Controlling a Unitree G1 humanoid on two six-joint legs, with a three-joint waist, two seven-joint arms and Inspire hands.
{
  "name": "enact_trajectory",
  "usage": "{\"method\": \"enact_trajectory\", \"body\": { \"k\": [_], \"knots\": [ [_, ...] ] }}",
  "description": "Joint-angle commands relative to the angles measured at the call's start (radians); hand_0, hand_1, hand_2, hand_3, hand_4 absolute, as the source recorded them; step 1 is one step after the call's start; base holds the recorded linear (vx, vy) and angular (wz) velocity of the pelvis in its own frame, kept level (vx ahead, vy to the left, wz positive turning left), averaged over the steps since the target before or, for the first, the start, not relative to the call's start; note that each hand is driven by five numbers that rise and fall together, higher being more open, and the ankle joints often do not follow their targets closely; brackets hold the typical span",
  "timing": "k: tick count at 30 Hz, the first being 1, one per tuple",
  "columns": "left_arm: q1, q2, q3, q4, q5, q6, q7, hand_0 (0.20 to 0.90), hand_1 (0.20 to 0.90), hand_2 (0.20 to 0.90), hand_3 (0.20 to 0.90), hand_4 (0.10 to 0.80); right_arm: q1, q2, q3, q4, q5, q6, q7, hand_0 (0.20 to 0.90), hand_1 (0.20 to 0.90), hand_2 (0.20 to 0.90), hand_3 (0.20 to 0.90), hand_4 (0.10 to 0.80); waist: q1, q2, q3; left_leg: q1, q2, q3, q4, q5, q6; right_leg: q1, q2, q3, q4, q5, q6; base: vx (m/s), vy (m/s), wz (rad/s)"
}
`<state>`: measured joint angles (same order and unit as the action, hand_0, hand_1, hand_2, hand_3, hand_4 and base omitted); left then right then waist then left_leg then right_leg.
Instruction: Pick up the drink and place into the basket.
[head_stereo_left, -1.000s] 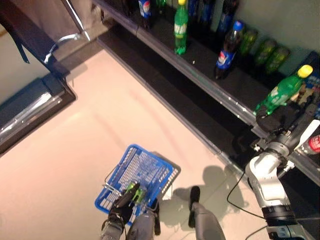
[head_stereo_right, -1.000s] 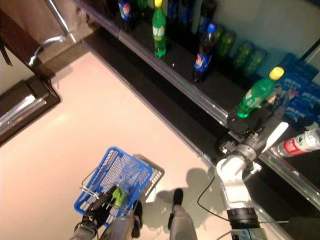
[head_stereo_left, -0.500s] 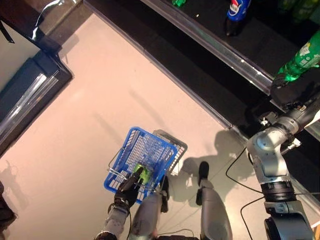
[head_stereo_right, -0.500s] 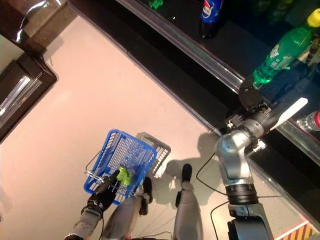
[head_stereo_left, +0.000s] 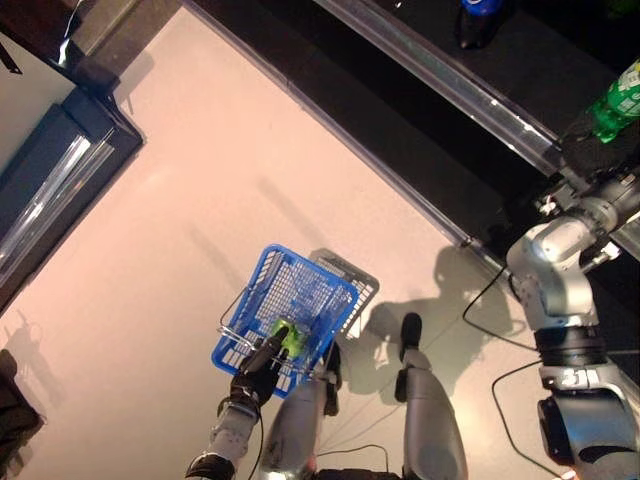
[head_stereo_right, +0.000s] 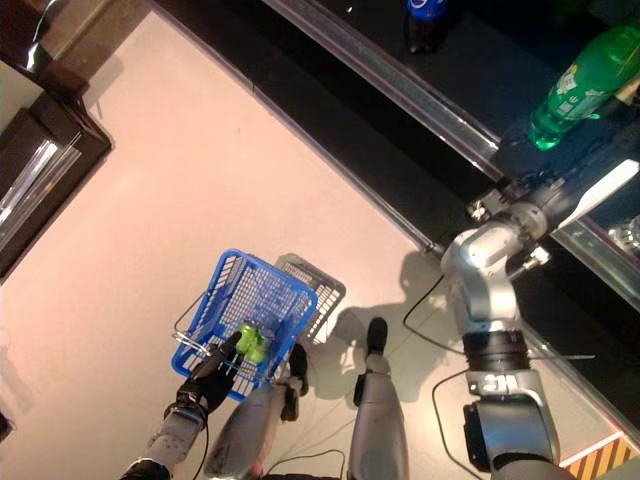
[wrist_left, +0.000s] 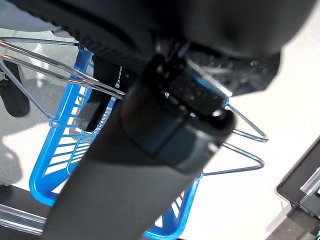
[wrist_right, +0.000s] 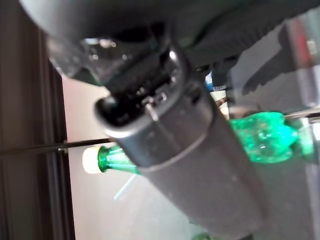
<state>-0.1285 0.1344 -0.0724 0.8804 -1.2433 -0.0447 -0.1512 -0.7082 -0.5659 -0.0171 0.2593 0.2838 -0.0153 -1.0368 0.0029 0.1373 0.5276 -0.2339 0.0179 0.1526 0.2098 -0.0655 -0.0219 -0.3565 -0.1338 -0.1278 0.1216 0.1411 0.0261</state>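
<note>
A green bottle (head_stereo_right: 582, 88) with a pale cap (wrist_right: 90, 159) lies tilted over the dark shelf (head_stereo_left: 520, 70) at the far right. My right hand (head_stereo_left: 598, 160) is open beside its lower body; in the right wrist view the thumb (wrist_right: 185, 130) crosses the bottle (wrist_right: 265, 137). My left hand (head_stereo_left: 260, 368) is shut on the thin wire handles (wrist_left: 240, 150) of the blue basket (head_stereo_left: 262, 296), which hangs low at the left above the pale floor. A small green drink (head_stereo_left: 291, 340) lies inside the blue basket by the hand.
The shelf has a metal front rail (head_stereo_left: 440, 85) running diagonally. A dark bottle with a blue label (head_stereo_right: 424, 12) stands further along it. A dark cabinet with a metal frame (head_stereo_left: 45, 175) stands at the upper left. Open pale floor lies between them.
The whole picture has shifted as the camera tilted down. My right hand is still open beside the green bottle by the shelf. The blue basket still hangs from my left hand.
</note>
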Motion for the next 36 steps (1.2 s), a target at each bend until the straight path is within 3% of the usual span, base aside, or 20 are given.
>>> {"method": "enact_trajectory", "body": {
  "k": [1,24,26,27,36],
  "knots": [
    [0.092,0.074,-0.028,-0.117,-0.037,0.001,-0.061,0.300,0.300,0.300,0.200,0.100,-0.118,-0.142,-0.017,-0.078,-0.013,-0.046,-0.039,0.900,0.900,0.900,0.900,0.800,0.023,-0.016,-0.034,-0.109,-0.004,-0.075,0.101,0.067,0.001,0.035,0.016,-0.005,0.154,-0.171,-0.030,0.018,-0.026,-0.03],
    [0.088,0.139,-0.042,-0.154,-0.062,0.065,-0.063,0.300,0.300,0.300,0.200,0.100,-0.409,-0.340,0.102,0.252,0.128,-0.015,-0.039,0.900,0.900,0.900,0.900,0.800,0.060,0.011,-0.010,-0.156,-0.023,-0.099,0.157,0.077,0.007,-0.018,0.000,-0.019,0.232,-0.197,-0.041,0.017,-0.008,0.02],
    [0.088,0.150,-0.045,-0.152,-0.067,0.071,-0.069,0.300,0.300,0.300,0.200,0.100,-0.443,-0.364,0.127,0.313,0.148,-0.022,-0.045,0.436,0.436,0.436,0.359,0.259,0.064,0.014,-0.008,-0.159,-0.025,-0.102,0.163,0.070,0.009,-0.027,-0.003,-0.020,0.247,-0.205,-0.040,0.000,0.000,0.00],
    [0.087,0.154,-0.046,-0.155,-0.071,0.072,-0.068,0.300,0.300,0.300,0.200,0.100,-0.453,-0.371,0.134,0.334,0.149,-0.025,-0.048,0.300,0.300,0.300,0.200,0.100,0.065,0.015,-0.008,-0.165,-0.027,-0.101,0.158,0.074,0.011,-0.034,-0.003,-0.021,0.244,-0.198,-0.040,0.000,0.000,0.00],
    [0.088,0.178,-0.043,-0.169,-0.085,0.085,-0.068,0.300,0.300,0.300,0.200,0.100,-0.473,-0.402,0.157,0.402,0.160,-0.041,-0.046,0.300,0.300,0.300,0.200,0.100,0.069,0.016,-0.008,-0.186,-0.032,-0.098,0.170,0.055,0.019,-0.062,-0.006,-0.018,0.263,-0.205,-0.036,-0.008,-0.001,0.04]
  ]
}}
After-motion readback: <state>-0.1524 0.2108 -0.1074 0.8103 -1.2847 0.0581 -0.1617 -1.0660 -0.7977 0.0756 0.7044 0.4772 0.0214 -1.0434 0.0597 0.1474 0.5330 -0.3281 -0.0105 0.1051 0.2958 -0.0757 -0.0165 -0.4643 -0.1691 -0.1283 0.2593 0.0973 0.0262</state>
